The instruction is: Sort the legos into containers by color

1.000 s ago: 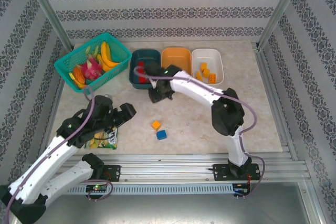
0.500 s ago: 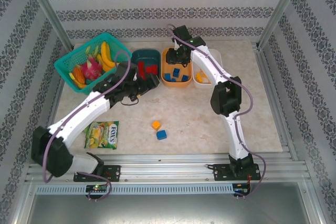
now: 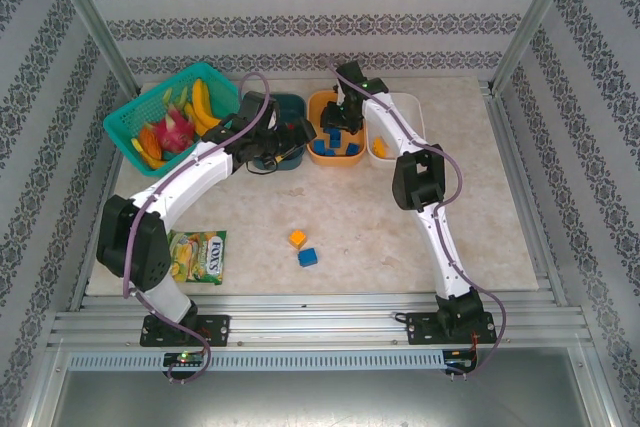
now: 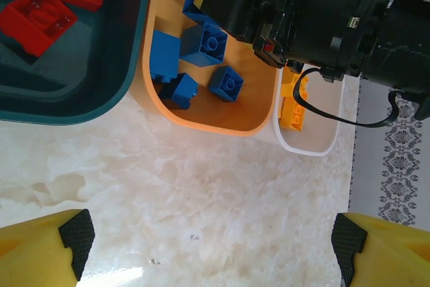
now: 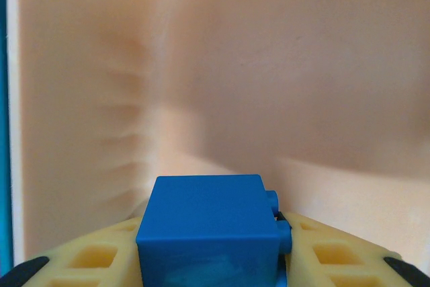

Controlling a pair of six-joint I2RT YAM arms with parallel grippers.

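Note:
My right gripper (image 3: 339, 125) reaches into the orange container (image 3: 320, 103) and is shut on a blue lego (image 5: 208, 233), held between its yellow fingers (image 5: 87, 260) close to the bin's inner wall. Several blue legos (image 4: 227, 84) lie in that orange container (image 4: 222, 117). Red legos (image 4: 37, 19) lie in the teal container (image 4: 80, 65), orange-yellow ones (image 4: 295, 111) in the white container (image 4: 317, 129). My left gripper (image 3: 297, 137) hangs open over bare table just in front of the teal and orange bins, its pads (image 4: 75, 234) wide apart. One orange lego (image 3: 297, 238) and one blue lego (image 3: 307, 257) lie loose mid-table.
A green mesh basket (image 3: 150, 107) with toy fruit stands at the back left. A green snack packet (image 3: 200, 255) lies front left beside the left arm. The right arm's black wrist (image 4: 322, 18) hangs over the orange and white bins. Metal posts frame the table.
My left arm swung from the front left, beside the packet, up to the bins. My right arm moved from the teal bin's front edge into the orange bin. Blue legos now show there.

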